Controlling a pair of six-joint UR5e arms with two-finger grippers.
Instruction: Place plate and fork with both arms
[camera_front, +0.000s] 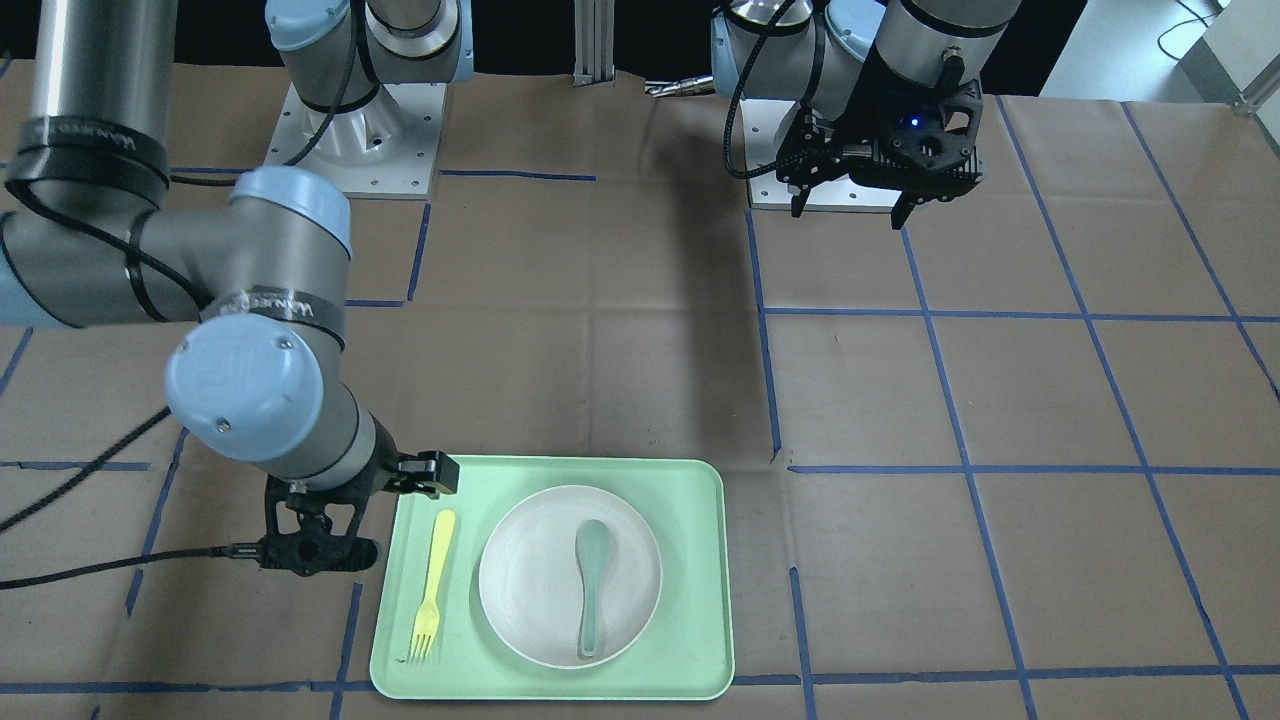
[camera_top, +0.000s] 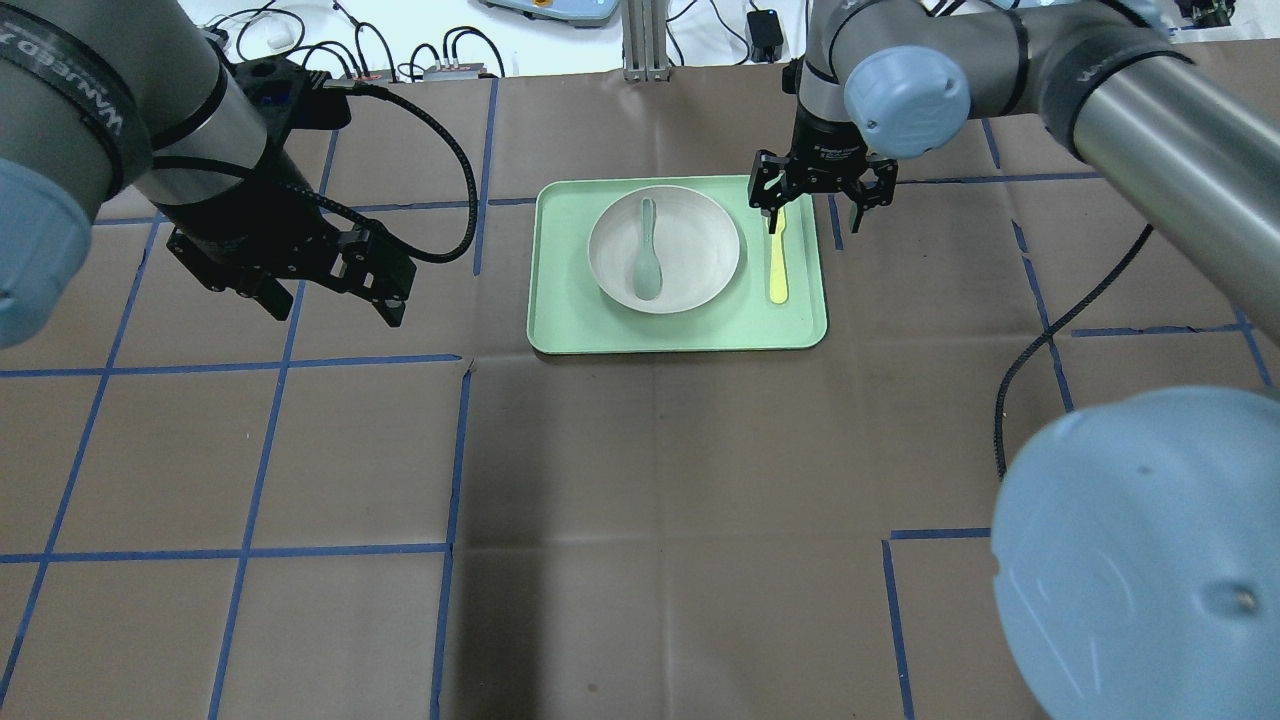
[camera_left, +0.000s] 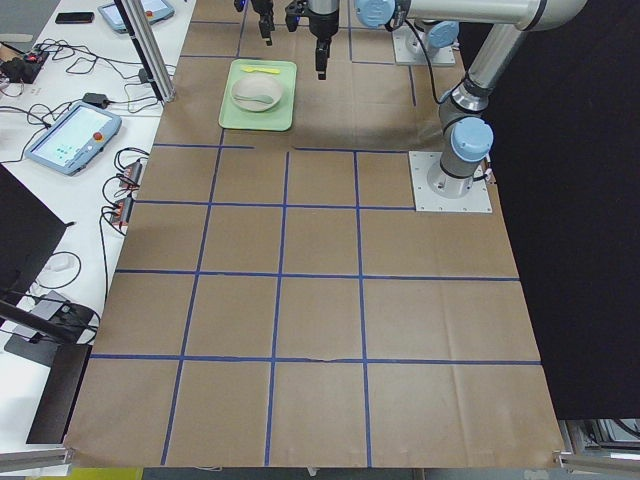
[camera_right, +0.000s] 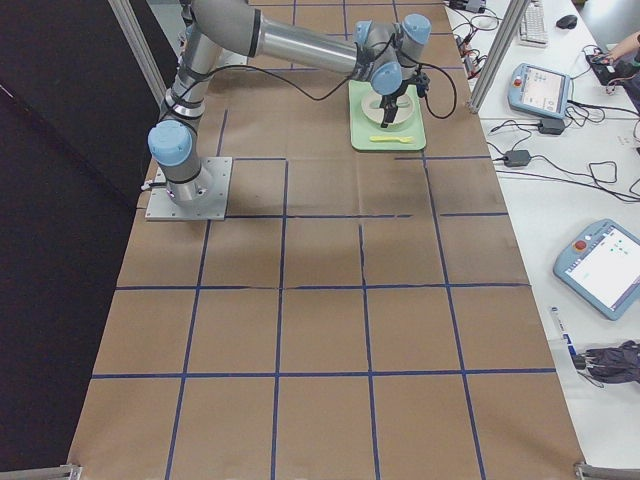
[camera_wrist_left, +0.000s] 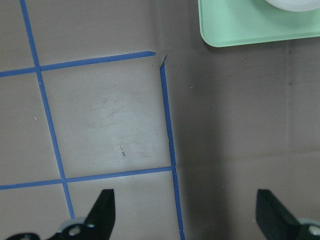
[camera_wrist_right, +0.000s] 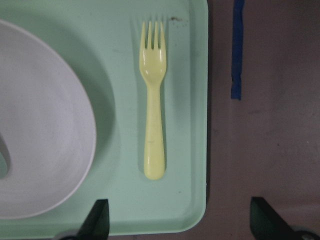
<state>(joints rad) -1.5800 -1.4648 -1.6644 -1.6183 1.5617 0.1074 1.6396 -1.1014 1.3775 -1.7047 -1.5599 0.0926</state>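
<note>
Aloft, right arm near fork.

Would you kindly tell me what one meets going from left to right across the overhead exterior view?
In order: left tool → plate carrying the spoon → fork; plate and fork both lie on the tray.

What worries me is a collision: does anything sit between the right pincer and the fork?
Nothing visible does. The right pincer hangs open over the tray's edge by the fork, which lies bare, apart from the plate; the spoon is in the plate.
</note>
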